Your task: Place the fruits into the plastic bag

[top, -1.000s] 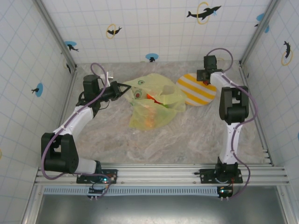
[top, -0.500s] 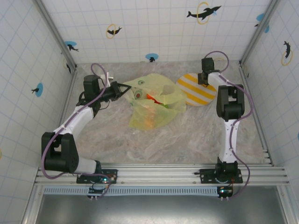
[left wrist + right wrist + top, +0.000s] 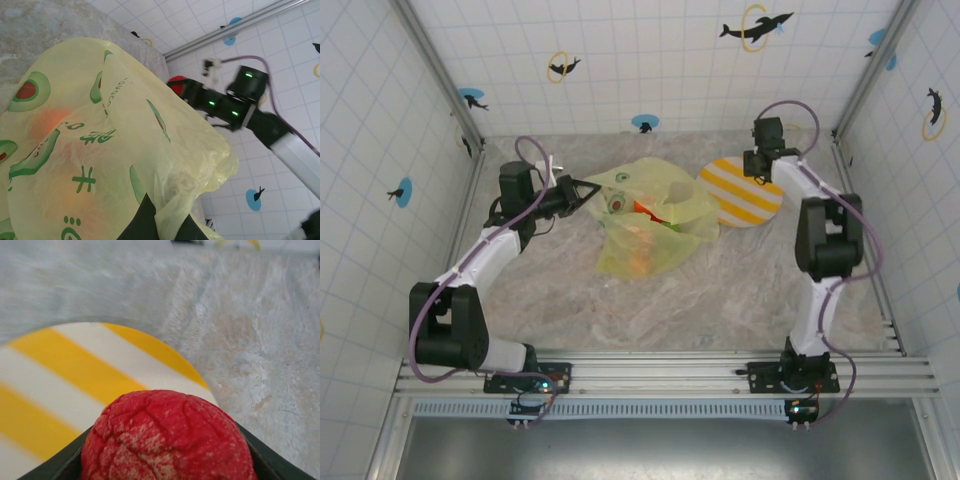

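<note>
Right wrist view shows the right tool (image 3: 166, 467) pinching a red fruit (image 3: 167, 432) between its fingers, over the striped plate (image 3: 75, 375) just right of the plastic bag (image 3: 655, 220). The bag's mouth therefore lies leftward from this tool. At the bag's left edge the left tool (image 3: 582, 188) is pressed together on the film, holding it raised. Other fruits (image 3: 638, 255) show through inside the bag.

You have one plastic bag (image 3: 658, 228) toward the far edge of the table (image 3: 720, 300), and one striped plate (image 3: 745, 200) near its far right corner. Count one red fruit (image 3: 167, 440) outside the bag. Through the plastic you can make out two orange fruits (image 3: 638, 257); beyond those, you cannot tell.
</note>
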Tool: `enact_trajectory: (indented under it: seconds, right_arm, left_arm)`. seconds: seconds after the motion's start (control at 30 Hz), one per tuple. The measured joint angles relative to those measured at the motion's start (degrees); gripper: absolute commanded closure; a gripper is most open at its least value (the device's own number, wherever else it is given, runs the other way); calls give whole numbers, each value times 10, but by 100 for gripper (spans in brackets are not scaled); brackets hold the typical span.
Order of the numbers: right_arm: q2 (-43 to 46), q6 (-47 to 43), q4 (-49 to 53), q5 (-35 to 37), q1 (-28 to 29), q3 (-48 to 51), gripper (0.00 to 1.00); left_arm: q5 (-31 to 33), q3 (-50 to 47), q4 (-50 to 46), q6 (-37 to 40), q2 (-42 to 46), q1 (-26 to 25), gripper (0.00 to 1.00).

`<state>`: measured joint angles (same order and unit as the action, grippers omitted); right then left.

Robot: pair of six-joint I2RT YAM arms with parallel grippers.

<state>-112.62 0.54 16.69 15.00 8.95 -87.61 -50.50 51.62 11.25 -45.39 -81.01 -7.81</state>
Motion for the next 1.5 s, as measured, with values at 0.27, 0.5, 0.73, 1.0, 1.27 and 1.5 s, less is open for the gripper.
enact_trajectory:
  seconds: [0.27, 0.5, 0.73, 1.0, 1.27, 1.5]
  right_arm:
    - [330, 4, -104, -143, 95, 233, 40]
    - [396, 2, -141, -260, 213, 262, 40]
    - [313, -28, -137, -309, 321, 210, 42]
    - [220, -63, -112, -323, 352, 147, 44]
    - [185, -71, -73, -330, 352, 147, 44]
    - [170, -40, -53, -304, 338, 153, 43]
  left_arm:
    - [0, -3, 1, -6, 0, 0, 100]
    - [0, -4, 9, -12, -3, 0, 100]
    - [2, -5, 9, -12, -4, -2, 100]
    - [2, -5, 9, -12, -4, -4, 100]
    - [2, -5, 9, -12, -4, -4, 100]
    - [2, -5, 9, -12, -4, -4, 100]
